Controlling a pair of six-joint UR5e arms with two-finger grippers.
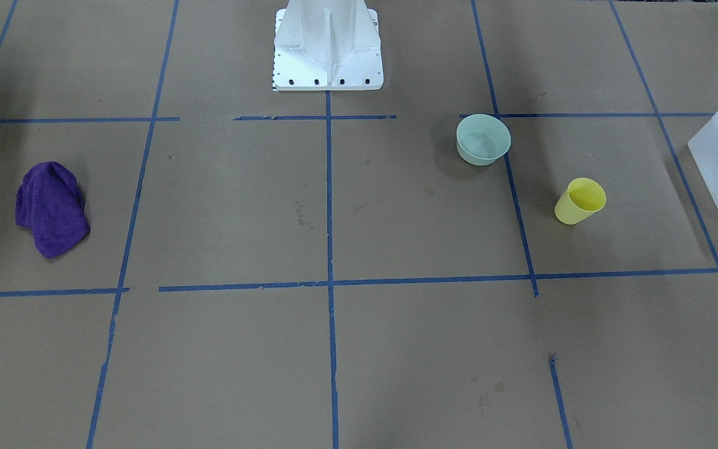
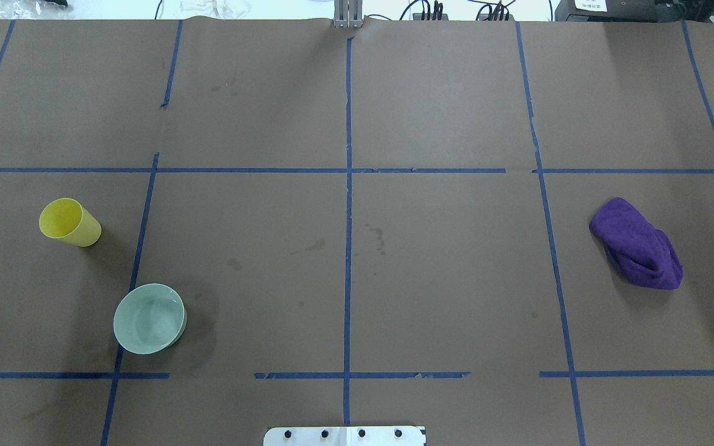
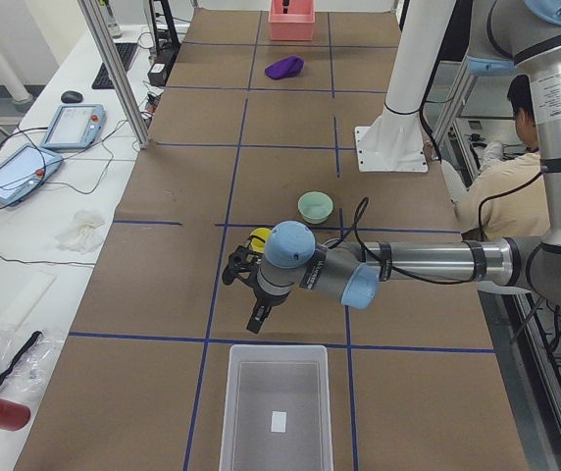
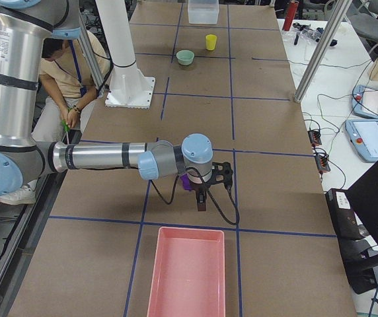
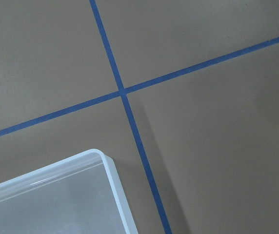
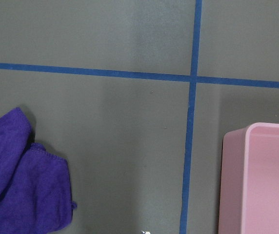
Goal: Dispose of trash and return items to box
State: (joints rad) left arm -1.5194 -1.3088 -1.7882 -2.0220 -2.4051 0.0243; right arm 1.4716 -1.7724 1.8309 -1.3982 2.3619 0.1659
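Observation:
The yellow cup (image 1: 580, 201) stands upright on the table; it also shows in the overhead view (image 2: 70, 223). The mint-green bowl (image 1: 483, 140) sits upright nearer the robot base (image 2: 149, 318). The frosted-white box (image 3: 229, 412) stands at the table's left end, and the left wrist view shows one corner of it (image 5: 112, 180). My left gripper (image 3: 251, 299) hangs above the table between the cup and the box. My right gripper (image 4: 203, 197) hangs near the purple cloth (image 2: 637, 243). Both grippers show only in the side views, and both are open.
A pink bin (image 4: 188, 274) stands at the table's right end, close to the cloth (image 6: 22, 180). The white robot base (image 1: 328, 47) is at the table's middle. A person (image 3: 506, 167) sits behind the robot. Blue tape lines cross the brown tabletop.

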